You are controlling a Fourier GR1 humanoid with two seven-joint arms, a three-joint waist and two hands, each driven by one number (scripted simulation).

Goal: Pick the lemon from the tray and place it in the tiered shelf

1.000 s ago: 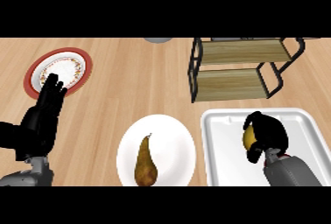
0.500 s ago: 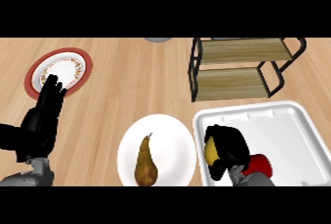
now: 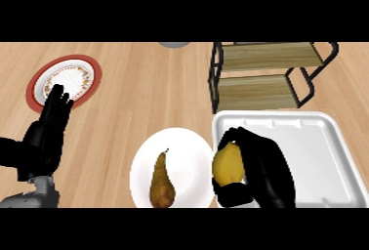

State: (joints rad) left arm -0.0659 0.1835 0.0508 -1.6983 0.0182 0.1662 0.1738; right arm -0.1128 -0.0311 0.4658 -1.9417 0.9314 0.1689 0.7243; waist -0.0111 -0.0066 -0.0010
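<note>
Head view looking steeply down on a light wooden bench [image 3: 144, 97]. A white tray [image 3: 317, 141] sits toward the lower right of the view and serves as the landmark. The robot's right hand [image 3: 263, 168], black, reaches over the tray's left part with its fingers [image 3: 249, 139] curled round a yellow lemon [image 3: 228, 163]; the lemon is clamped between fingers and thumb at the tray's left edge. Whether the lemon is lifted off the tray or touching it cannot be told from this angle. Just beyond the tray, on its far side, stands the tiered shelf [image 3: 267, 88], a dark metal frame with two wooden levels, both showing nothing on them. Just left of the tray lies a white plate [image 3: 180, 146] carrying a brownish pear [image 3: 161, 180]. Well to the left of the tray, a red-rimmed plate [image 3: 86, 68] sits on the bench, and the left hand [image 3: 49, 127] rests near it with its fingers straight and together, holding nothing. A small grey object [image 3: 174, 44] shows at the bench's far edge. As a judgement of progress, the grasp appears made, while carrying the lemon to the shelf and setting it on a level is not yet done.
</note>
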